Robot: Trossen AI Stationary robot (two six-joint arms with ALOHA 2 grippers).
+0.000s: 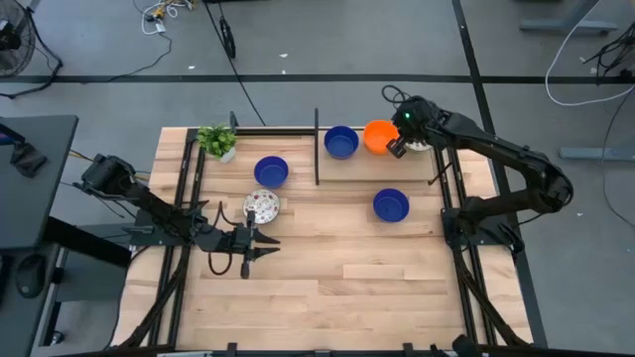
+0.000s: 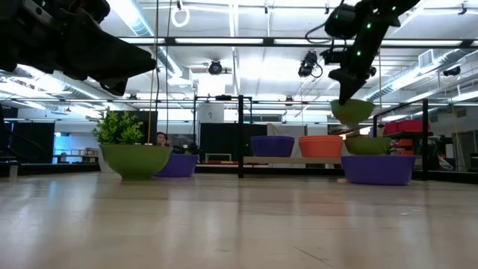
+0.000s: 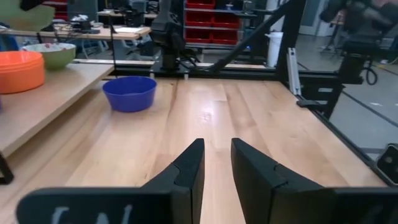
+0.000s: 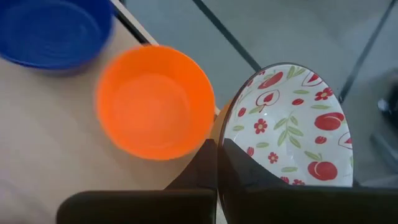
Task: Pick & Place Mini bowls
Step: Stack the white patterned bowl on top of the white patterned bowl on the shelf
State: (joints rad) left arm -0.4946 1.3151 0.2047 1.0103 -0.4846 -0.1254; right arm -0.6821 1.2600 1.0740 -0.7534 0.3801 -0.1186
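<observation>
My right gripper (image 1: 399, 147) is at the table's far right, shut on a white bowl with a red floral pattern (image 4: 292, 124), which hangs in the air (image 2: 352, 110). An orange bowl (image 4: 155, 102) and a blue bowl (image 1: 341, 142) stand beside it at the far edge. A second patterned bowl (image 2: 367, 144) sits below the held one. Two more blue bowls (image 1: 271, 172) (image 1: 391, 205) and another patterned bowl (image 1: 262, 206) rest on the table. My left gripper (image 1: 260, 241) hovers level at the left, open and empty (image 3: 216, 168). My right gripper pinches the patterned bowl's rim (image 4: 225, 134), one finger inside the bowl and one outside. The fingers slant down from above. The bowl hangs below them, tilted and lifted clear of the bowls underneath.
A small green potted plant (image 1: 216, 141) stands at the far left corner. A thin black upright bar (image 1: 317, 149) divides the table's far part. The orange bowl stands on a raised wooden ledge (image 3: 62, 84). Bare wood lies along the near half of the table (image 1: 337, 288).
</observation>
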